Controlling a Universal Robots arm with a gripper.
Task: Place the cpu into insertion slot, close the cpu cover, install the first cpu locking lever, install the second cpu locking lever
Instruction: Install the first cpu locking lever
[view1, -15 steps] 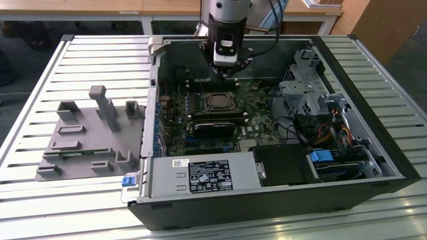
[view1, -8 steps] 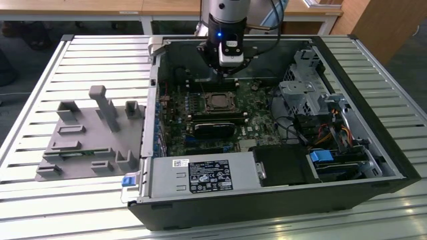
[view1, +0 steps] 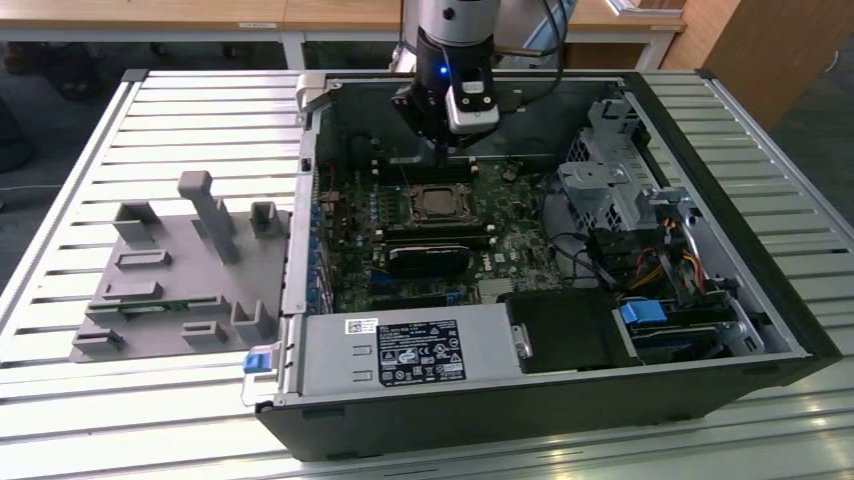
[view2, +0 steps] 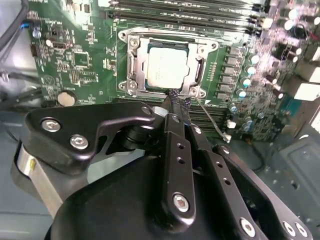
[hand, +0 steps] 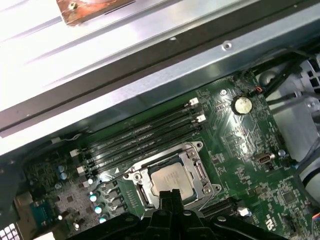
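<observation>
The cpu (view2: 167, 70) (hand: 172, 180), a dull silvery square, lies flat in the insertion slot (view1: 438, 203) on the green board. The cpu cover (view2: 136, 65) (hand: 196, 170), a silver metal frame, lies around it with the chip's face showing through the cut-out. My gripper (view2: 175, 96) (hand: 170, 194) (view1: 446, 162) hangs just above one edge of the socket. Its black fingertips are pressed together and I see nothing between them. A thin metal rod (view2: 212, 120) slants away from the socket's corner beside the fingertips; whether it is a locking lever I cannot tell.
Long black memory slots (hand: 140, 140) run beside the socket, toward the case wall (hand: 150, 85). A coin battery (hand: 242, 104) sits on the board. In the exterior view a drive cage (view1: 627, 190) and cables stand at the right, a power supply (view1: 400, 350) at the front, and a grey fixture plate (view1: 174, 270) at the left.
</observation>
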